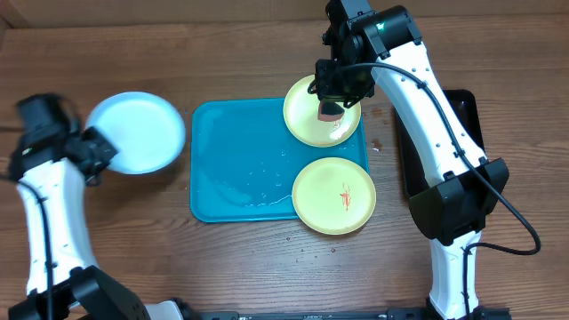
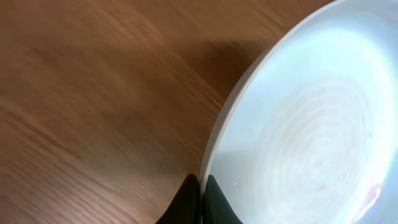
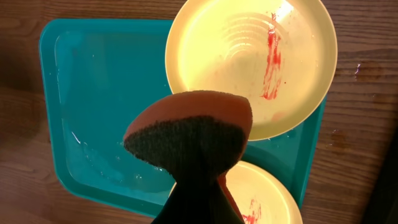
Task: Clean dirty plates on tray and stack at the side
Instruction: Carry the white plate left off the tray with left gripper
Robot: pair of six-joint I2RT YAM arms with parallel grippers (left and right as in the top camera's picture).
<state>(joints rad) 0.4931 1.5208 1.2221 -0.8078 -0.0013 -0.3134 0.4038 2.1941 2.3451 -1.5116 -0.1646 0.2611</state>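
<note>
Okay, left hand (image 2: 202,188) pinches the pale plate (image 1: 138,132) rim at left off the tray (image 1: 231,169), right hand (image 1: 330,101) grips a sponge (image 3: 193,127) over the upper green plate (image 1: 302,122).

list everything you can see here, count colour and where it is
tray: 1, turquoise, wet, table centre
green plates: 2, lime-yellow with red smears, on the tray's right side, one far and one near, both overhanging its rim
blue plate: 1, pale blue-white, left of the tray
sponge: 1, orange with a dark scouring face, above the far green plate
black tray: 1, black, right of the tray, partly under the right arm
table: 1, brown wood, under everything
left tool: 1, black, shut on the blue plate's rim
right tool: 1, black, shut on the sponge
</note>
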